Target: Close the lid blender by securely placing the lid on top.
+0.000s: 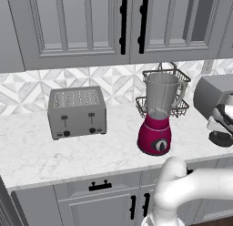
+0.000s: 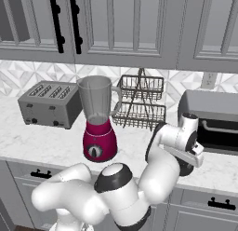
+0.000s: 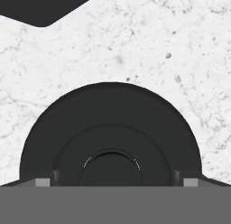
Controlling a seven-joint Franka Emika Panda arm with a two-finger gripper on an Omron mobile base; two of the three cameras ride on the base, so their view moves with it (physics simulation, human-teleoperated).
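Hand view: I am looking straight down on the lid (image 3: 110,142), a round black disc with raised rings, lying flat on the white marble surface (image 3: 149,42).
Claw: my claw (image 3: 113,182) hangs right over the lid with its jaws spread wide, one tip at either side of the disc; I see no grasp on it.
Claw in base views: low at the surface, at the end of my bent arm (image 2: 186,167).
Blender: magenta base, black dial, clear jar open at the top (image 2: 97,125); it stands well to the left of my claw.
Toaster: grey, further left than the blender (image 1: 77,112).
Wire basket: behind the blender, against the tiled wall (image 2: 139,102).
Grey oven: just behind my claw (image 2: 214,118).
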